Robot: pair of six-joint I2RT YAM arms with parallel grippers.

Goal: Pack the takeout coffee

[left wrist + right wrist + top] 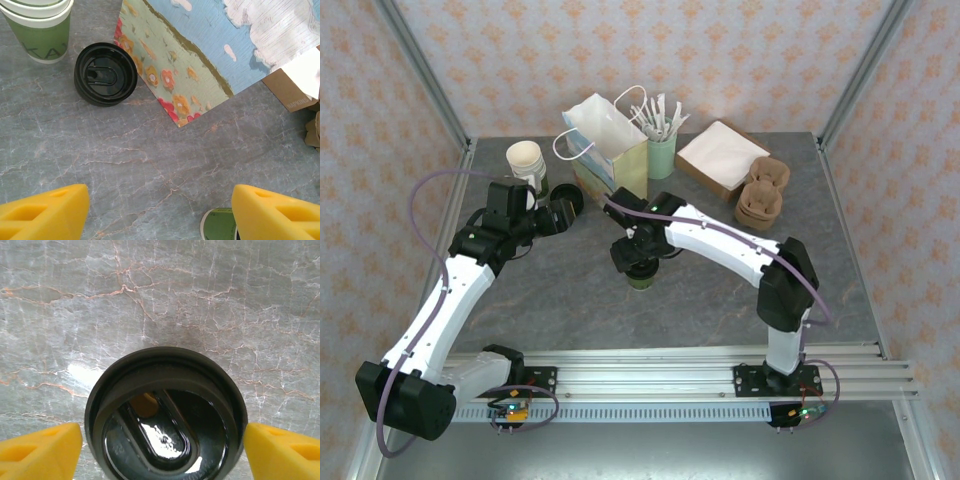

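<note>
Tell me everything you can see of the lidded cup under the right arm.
The cup is small, green paper, standing upright on the grey marbled table. A glossy round black plastic lid with a raised rim and an oval recess caps it. The right gripper hangs directly above, its yellow jaws flanking the lid on both sides; whether they touch it cannot be told.

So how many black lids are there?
2. One loose lid lies on the table beside the stack of green cups. The other lid caps the takeout coffee, between the fingers of the right claw. More could hide inside the bag.
</note>
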